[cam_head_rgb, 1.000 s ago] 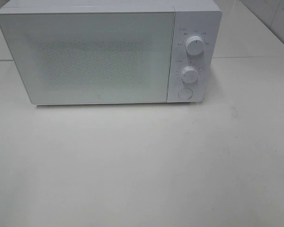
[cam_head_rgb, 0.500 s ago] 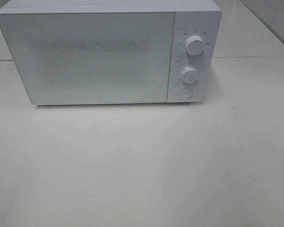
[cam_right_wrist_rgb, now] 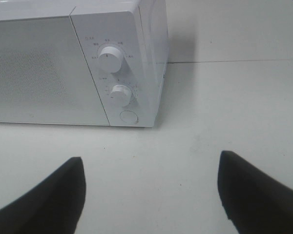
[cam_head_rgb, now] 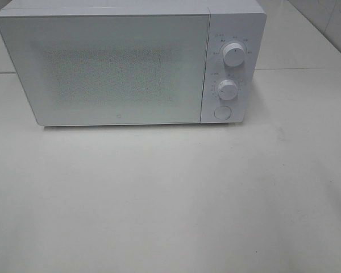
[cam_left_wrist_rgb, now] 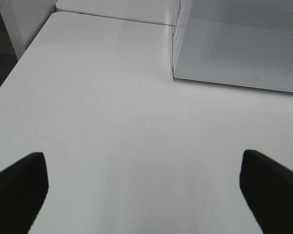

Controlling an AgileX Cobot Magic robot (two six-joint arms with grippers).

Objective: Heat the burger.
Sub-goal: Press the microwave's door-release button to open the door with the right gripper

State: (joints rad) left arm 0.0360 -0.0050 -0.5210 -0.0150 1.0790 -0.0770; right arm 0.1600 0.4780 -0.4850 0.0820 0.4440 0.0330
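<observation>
Since neither arm shows in the high view, you must read them from the wrists: your left pincer (cam_left_wrist_rgb: 142, 160) is spread wide and empty, and your right pincer (cam_right_wrist_rgb: 151, 156) is likewise parted, grasping nothing. Beyond them runs the white bench (cam_head_rgb: 170, 199), then one microwave (cam_head_rgb: 131, 62) at the far side, its long axis left to right, its door (cam_head_rgb: 111, 68) closed. The burger shows in no view; whether it sits behind that door you cannot tell. Two knobs, upper (cam_head_rgb: 233, 55) and lower (cam_head_rgb: 228, 89), and one round button (cam_head_rgb: 221, 112) sit on the right panel, straight beyond your right pincer, so that arm is probably nearer.
</observation>
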